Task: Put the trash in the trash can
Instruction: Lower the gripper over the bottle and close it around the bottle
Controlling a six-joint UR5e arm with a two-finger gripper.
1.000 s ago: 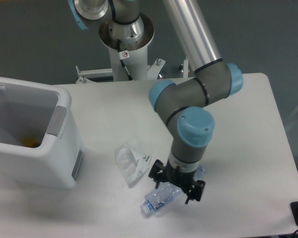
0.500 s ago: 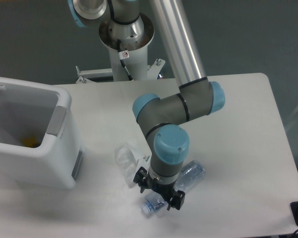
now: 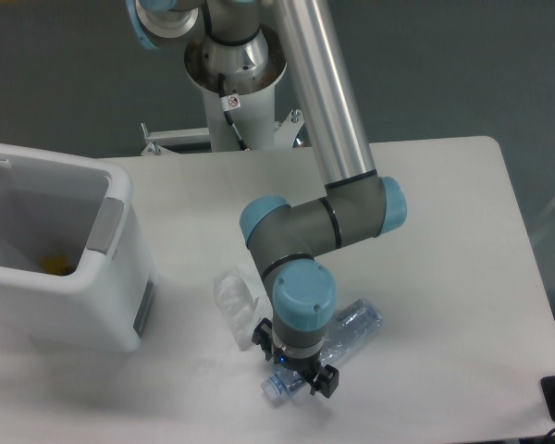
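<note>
Bottle (image 3: 338,335) lies near the front table (image 3: 444,277) edge, cap end under the gripper (image 3: 294,372); jaws straddle it, still open; likely light, springy, slick, so grip the firmer neck; wrapper (image 3: 231,296) just left, limp; since the earlier frame the arm has shifted left along the bottle; bin (image 3: 65,259) far left.

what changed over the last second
The arm swung left and lowered, bringing the gripper from the middle of the bottle down over its cap end. The gripper has not closed on the bottle. The arm now covers part of the wrapper. The bottle, the wrapper and the trash can stayed where they were.
</note>
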